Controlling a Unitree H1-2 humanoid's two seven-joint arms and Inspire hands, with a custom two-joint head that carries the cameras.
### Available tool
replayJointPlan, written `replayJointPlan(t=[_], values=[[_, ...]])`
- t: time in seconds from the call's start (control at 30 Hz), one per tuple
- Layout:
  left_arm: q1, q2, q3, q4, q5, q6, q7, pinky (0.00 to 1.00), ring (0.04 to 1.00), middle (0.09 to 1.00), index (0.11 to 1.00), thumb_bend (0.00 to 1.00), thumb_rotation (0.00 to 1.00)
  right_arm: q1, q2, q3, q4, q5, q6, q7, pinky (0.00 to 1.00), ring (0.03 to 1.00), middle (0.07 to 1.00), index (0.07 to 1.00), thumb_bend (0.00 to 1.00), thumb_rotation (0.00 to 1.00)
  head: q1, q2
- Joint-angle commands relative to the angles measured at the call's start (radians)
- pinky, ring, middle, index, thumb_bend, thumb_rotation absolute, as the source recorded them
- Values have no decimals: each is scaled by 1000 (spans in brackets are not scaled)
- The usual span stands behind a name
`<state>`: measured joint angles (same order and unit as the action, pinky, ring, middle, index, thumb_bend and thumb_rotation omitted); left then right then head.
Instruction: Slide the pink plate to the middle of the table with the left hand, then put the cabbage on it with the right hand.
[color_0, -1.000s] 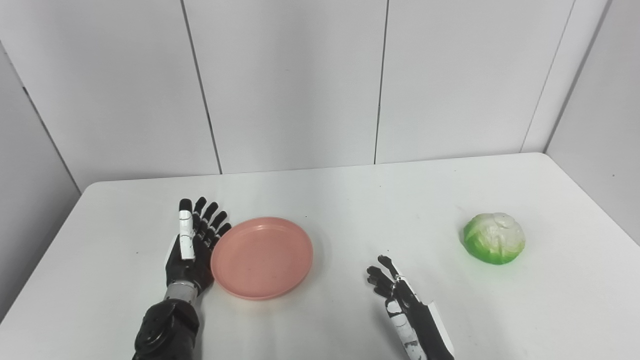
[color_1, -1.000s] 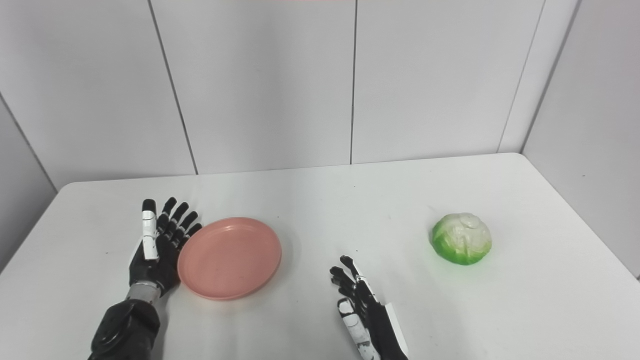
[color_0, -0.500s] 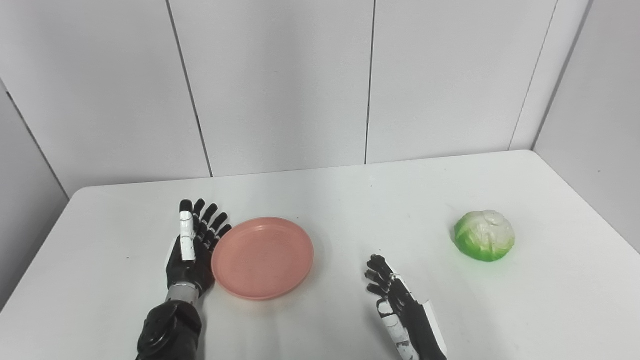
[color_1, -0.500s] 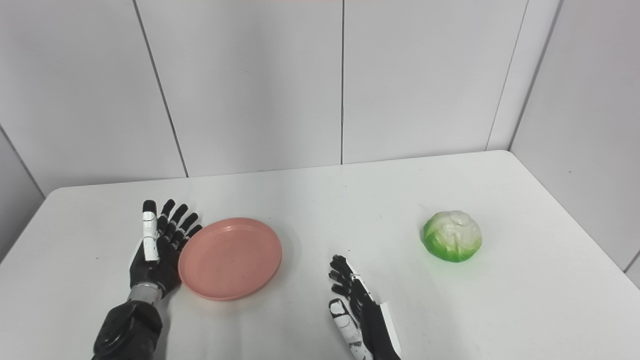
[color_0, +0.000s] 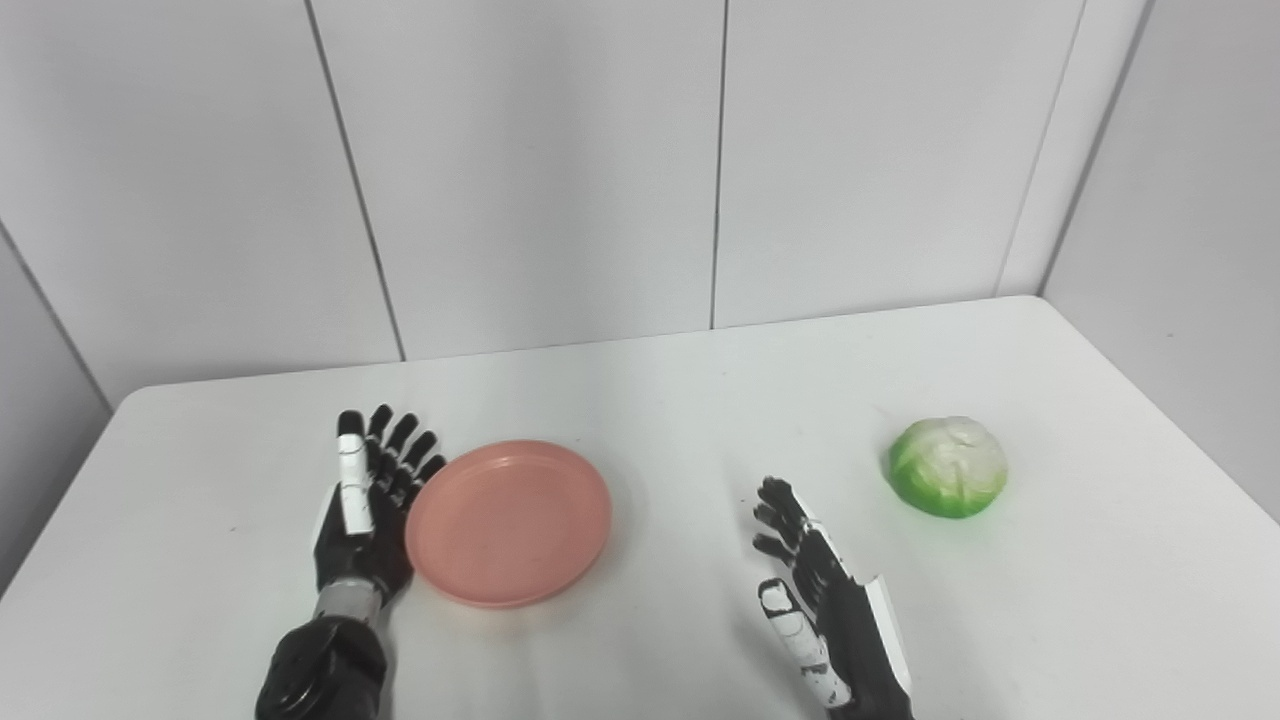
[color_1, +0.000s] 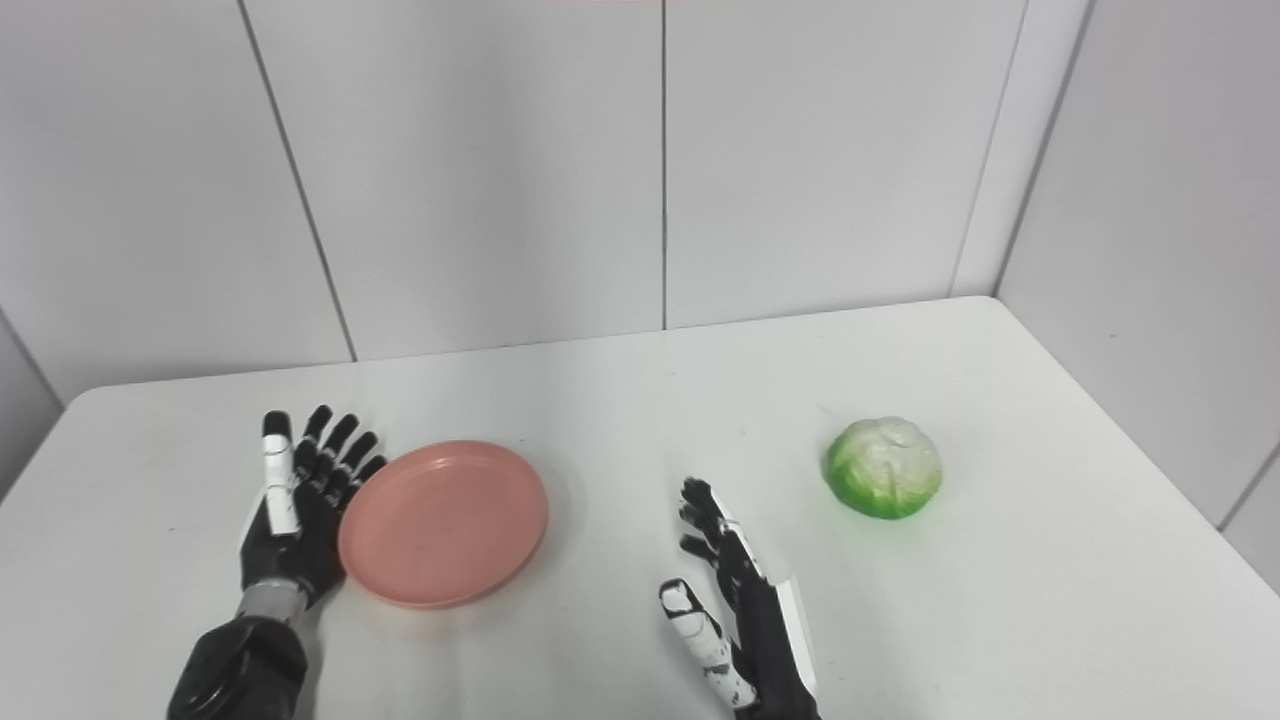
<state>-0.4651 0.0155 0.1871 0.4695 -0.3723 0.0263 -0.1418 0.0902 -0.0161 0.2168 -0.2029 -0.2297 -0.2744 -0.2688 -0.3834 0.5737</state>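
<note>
Table (color_0: 700, 400): smooth white top with rounded corners, set against plain white wall panels.
Pink plate (color_0: 508, 522): round, shallow, matte salmon-pink plastic with a low raised rim; it lies flat on the left half of the table, short of the middle.
Left hand (color_0: 362, 510): black, jointed, with a white strip along one finger; it stands on edge, fingers straight and fanned apart, holding nothing, its palm side pressed against the plate's left rim.
Right hand (color_0: 825, 610): black with white shell panels and a white, scuffed thumb; fingers stretched and spread, empty, low over the table to the right of the plate and apart from it.
Cabbage (color_0: 948, 466): a small rounded head, glossy green around the sides, pale and crinkled on top; it sits on the right side of the table, well apart from the plate and beyond the right hand's fingertips.
</note>
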Motion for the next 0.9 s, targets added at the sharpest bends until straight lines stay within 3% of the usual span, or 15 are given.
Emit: replayJointPlan(t=[0.0, 0.1, 0.17, 0.3, 0.5, 0.63, 0.87], values=[[-14, -1, -1, 12, 0, -13, -9, 919, 929, 969, 986, 847, 913, -12, 16, -37, -75, -65, 28, 7, 760, 842, 878, 871, 664, 884, -5, 0], [-10, -11, -3, 28, 0, -25, -14, 911, 915, 953, 965, 853, 908, -49, -38, -96, -155, -170, 117, 38, 720, 830, 873, 848, 762, 933, -6, -3], [-10, -19, 0, 38, -7, -29, -14, 916, 912, 947, 955, 856, 892, -75, -69, -139, -197, -231, 175, 64, 719, 825, 873, 852, 758, 937, -4, -5], [-4, -26, -5, 40, -1, -35, -12, 913, 907, 944, 952, 857, 881, -149, -164, -232, -218, -336, 210, 87, 691, 798, 852, 843, 767, 909, 4, -8], [7, -21, -3, 47, 3, -32, -13, 919, 912, 944, 967, 858, 885, -236, -277, -306, -218, -394, 266, 151, 693, 805, 854, 843, 816, 885, 8, -10], [16, -24, -1, 32, 3, -23, -11, 906, 907, 943, 960, 854, 871, -295, -358, -329, -178, -465, 280, 185, 629, 777, 846, 849, 825, 903, 13, -12], [25, -30, -11, 17, 13, -11, -5, 883, 905, 929, 956, 847, 878, -374, -456, -318, -113, -565, 336, 277, 672, 824, 884, 883, 848, 846, 17, -11]])
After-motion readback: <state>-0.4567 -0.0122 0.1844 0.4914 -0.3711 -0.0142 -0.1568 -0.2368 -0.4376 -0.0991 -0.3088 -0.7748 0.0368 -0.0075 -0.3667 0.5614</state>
